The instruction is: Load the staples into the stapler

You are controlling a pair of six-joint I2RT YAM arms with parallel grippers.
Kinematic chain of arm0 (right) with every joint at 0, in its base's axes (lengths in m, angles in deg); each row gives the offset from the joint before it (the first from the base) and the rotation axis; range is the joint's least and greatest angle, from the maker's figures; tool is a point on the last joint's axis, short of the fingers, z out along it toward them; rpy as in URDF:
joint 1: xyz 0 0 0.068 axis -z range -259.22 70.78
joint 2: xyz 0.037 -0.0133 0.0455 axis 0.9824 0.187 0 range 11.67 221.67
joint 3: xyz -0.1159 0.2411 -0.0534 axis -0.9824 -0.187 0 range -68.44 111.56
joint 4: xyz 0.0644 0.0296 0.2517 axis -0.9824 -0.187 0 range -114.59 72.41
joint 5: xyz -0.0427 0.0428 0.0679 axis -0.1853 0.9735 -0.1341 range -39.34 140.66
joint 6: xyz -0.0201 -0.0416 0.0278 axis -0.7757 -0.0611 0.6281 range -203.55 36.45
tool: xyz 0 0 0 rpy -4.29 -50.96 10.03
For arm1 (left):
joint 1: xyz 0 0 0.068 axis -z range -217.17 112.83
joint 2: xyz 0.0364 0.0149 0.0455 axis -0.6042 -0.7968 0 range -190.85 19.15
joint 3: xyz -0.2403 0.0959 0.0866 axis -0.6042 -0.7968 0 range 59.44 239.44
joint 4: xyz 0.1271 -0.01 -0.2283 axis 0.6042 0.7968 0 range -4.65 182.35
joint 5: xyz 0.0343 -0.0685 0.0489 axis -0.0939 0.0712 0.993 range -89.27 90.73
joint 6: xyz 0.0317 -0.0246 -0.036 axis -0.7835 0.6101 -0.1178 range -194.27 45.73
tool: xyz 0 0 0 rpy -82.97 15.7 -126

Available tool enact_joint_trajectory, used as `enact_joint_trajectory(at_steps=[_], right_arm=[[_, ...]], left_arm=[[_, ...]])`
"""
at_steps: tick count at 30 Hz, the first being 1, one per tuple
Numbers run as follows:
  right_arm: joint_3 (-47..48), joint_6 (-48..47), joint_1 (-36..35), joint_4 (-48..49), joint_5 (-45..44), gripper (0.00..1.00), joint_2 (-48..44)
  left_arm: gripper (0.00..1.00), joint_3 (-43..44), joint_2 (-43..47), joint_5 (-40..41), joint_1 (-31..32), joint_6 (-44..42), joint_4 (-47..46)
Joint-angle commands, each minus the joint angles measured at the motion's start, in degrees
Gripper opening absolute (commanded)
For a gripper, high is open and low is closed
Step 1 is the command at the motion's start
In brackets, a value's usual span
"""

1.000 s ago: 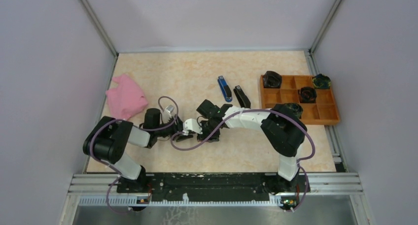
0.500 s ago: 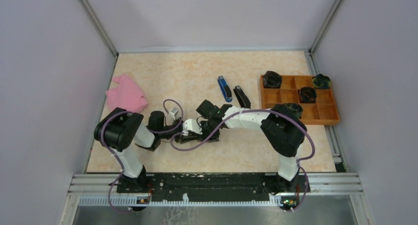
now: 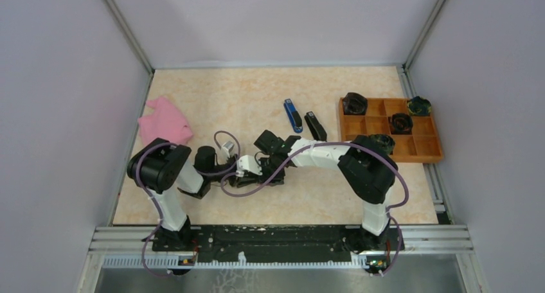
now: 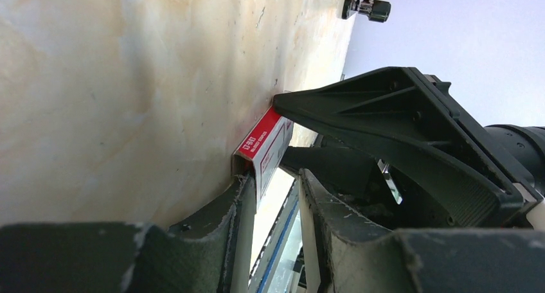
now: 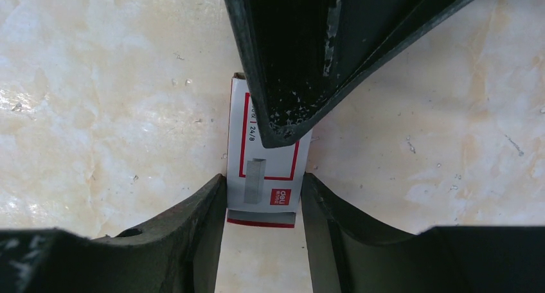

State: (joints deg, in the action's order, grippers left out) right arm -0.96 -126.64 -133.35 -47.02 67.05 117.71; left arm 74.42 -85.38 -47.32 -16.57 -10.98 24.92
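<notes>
Right gripper [image 5: 264,179] clamps the staples box [image 5: 265,203] by its long sides, one finger pressed to each edge at its near end. It lies flat on the table [image 5: 96,81], red print up. Its long axis runs in line with the right fingers, and its far end points at the left gripper [image 4: 275,176], whose tip overlaps it. Left fingers show a narrow gap; whether they pinch the box cannot be told. Blue stapler [image 3: 293,115] and black stapler [image 3: 315,126] lie well apart from it.
</notes>
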Motion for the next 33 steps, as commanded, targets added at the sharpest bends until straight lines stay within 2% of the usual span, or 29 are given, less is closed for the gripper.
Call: enact_joint_trajectory(at_steps=[1,14,23,29,33], right_arm=[[0.51,-0.96,-1.85,1.34,1.52,0.45,3.81],[2.17,-0.94,-2.65,5.09,4.83,0.46,4.49],[0.07,-1.25,-1.75,3.53,1.05,0.45,3.75],[-1.36,-0.78,0.16,3.06,0.05,0.45,2.1],[-1.05,-0.32,1.01,2.47,-0.85,0.45,2.13]], left_arm=[[0.36,-0.77,-1.42,-1.0,0.9,1.73,-5.56],[0.45,-1.48,-3.77,-0.74,1.58,4.19,-10.44],[0.52,-3.56,-1.35,-0.12,0.81,3.86,-10.14],[0.57,-3.65,6.32,1.98,-1.61,-2.28,2.75],[0.62,-1.87,16.26,6.15,-3.85,-8.93,19.48]])
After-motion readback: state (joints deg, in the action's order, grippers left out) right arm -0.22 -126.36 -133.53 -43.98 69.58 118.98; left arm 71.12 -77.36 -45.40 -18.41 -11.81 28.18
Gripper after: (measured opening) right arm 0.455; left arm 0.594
